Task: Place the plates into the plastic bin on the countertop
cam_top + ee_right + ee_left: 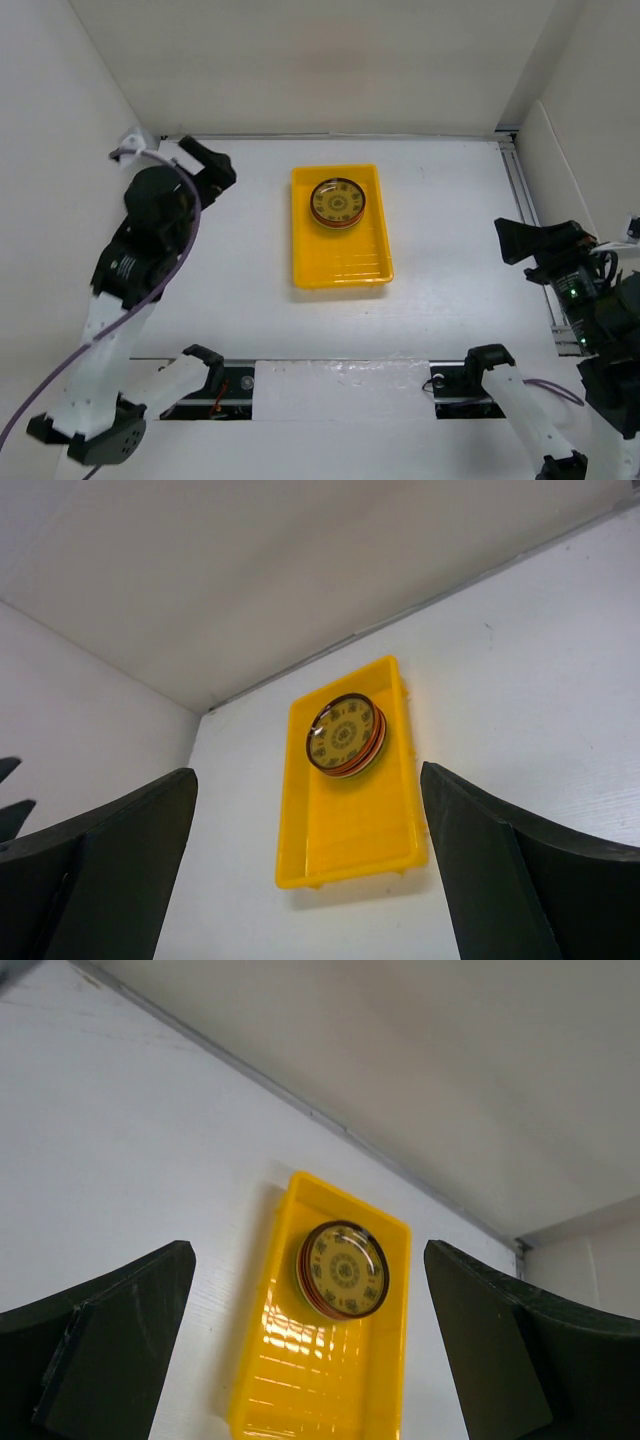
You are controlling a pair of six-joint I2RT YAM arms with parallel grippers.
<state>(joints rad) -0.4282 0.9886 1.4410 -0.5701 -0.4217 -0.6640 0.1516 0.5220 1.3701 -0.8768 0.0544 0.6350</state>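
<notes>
The yellow plastic bin [345, 262] lies in the middle of the white countertop [450, 200]. A stack of plates [340, 202] sits in its far half, a gold-brown patterned one on top, with orange edges showing below. My left gripper [212, 165] hovers open at the far left, well apart from the bin. Open too, my right gripper [515, 243] hangs at the right side. In the left wrist view the plates [343, 1269] and bin [320, 1380] show between the empty fingers [110, 1340]. The right wrist view frames the plates [344, 735] and bin [350, 830] likewise.
White walls enclose the counter on three sides. A metal rail [525, 190] runs along the right edge. A purple cable [185, 240] trails down the left arm. Both arm bases [470, 380] sit at the near edge.
</notes>
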